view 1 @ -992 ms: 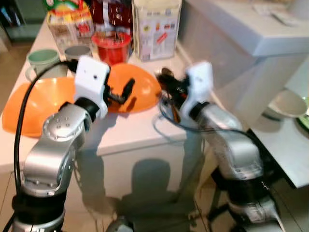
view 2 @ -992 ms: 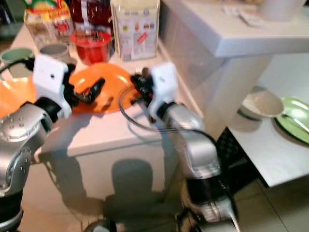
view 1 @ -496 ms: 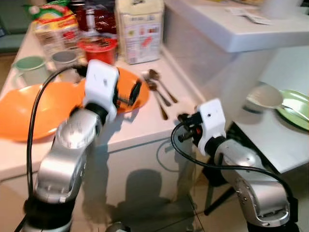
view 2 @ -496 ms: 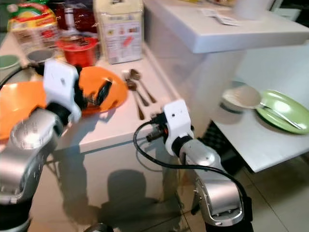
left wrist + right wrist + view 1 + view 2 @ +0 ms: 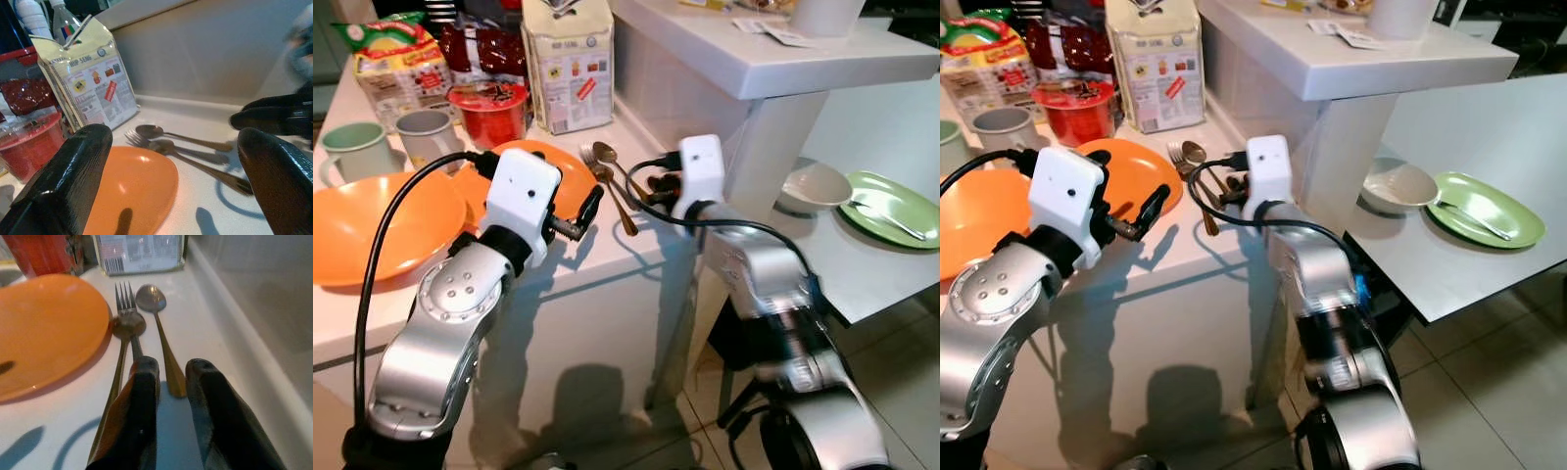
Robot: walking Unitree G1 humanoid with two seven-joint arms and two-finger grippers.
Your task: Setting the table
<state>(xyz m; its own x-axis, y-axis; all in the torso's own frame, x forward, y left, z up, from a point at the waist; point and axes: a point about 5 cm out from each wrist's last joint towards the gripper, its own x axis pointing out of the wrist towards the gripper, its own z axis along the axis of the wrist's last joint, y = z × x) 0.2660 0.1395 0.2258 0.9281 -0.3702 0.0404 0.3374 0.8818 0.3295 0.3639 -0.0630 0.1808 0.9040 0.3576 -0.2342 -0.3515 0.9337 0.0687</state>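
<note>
The right gripper (image 5: 168,382) has swung back down to the counter. Half a second ago it hung higher, off the counter's front edge; now it sits right at the handle ends of the cutlery, so to me it looks like a fresh approach for a pick, with nothing lifted yet. The robot's head has turned as well, so the whole scene sits differently in the eye views.

In the right wrist view the 2 black fingers (image 5: 142,396) stand a little apart, holding nothing, and the handles run in between and under their tips. Straight ahead of the fingertips lie the fork (image 5: 128,316), a spoon (image 5: 155,308) on the wall side of it, and a 2nd spoon (image 5: 128,325) whose bowl overlaps the fork's neck. All 3 are plain metal, flat on the white counter (image 5: 607,255), handles toward the gripper, heads pointing away.

Just beside the fork, on the side away from the wall, is the small orange plate (image 5: 49,328). Beyond the cutlery heads stands a printed carton (image 5: 570,64).

The left gripper (image 5: 576,211) hovers over that orange plate's near rim, spread wide and empty.

Well off to the right gripper's outer side, the lower table (image 5: 1449,284) already carries a green plate (image 5: 1484,208) with a utensil on it and a pale bowl (image 5: 1398,184).
</note>
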